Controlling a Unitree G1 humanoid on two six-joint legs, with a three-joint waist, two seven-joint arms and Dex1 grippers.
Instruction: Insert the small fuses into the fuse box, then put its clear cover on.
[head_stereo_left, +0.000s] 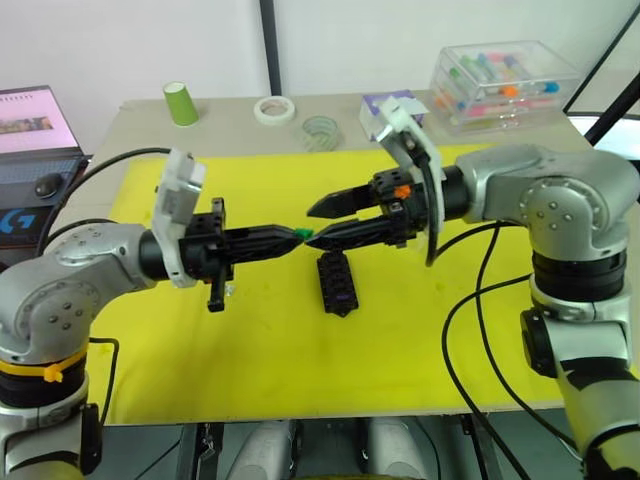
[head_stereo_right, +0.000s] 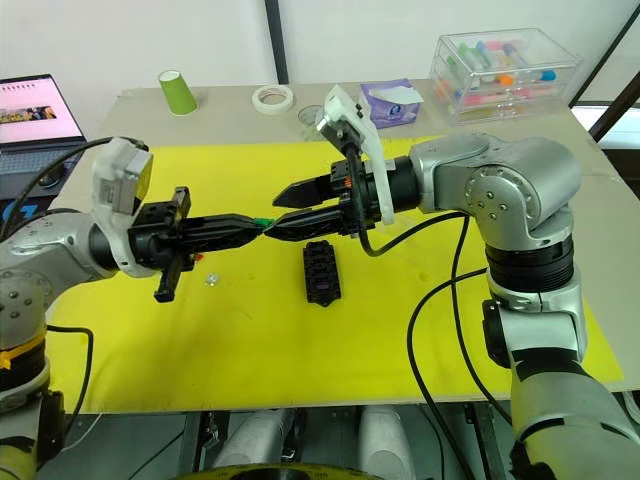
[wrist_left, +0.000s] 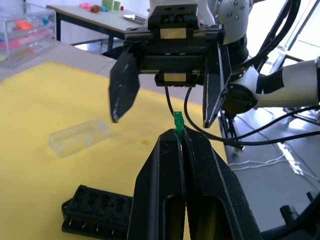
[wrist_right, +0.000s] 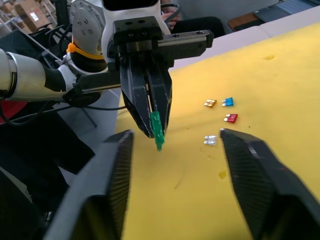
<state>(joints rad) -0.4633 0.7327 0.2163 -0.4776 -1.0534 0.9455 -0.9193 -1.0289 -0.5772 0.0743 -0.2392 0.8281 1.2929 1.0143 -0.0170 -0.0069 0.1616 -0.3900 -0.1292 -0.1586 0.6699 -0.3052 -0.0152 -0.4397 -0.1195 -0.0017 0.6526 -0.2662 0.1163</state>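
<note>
At frame centre the left gripper (head_stereo_left: 290, 237) pinches a green fuse (wrist_left: 177, 121) at its tips, offering it between the part-open, empty right gripper (head_stereo_left: 318, 222): a handover, judging by the pose. Next, the right should close on it squarely. The fuse box (head_stereo_left: 337, 281) lies just below; the clear cover (wrist_left: 79, 137) beyond.
</note>
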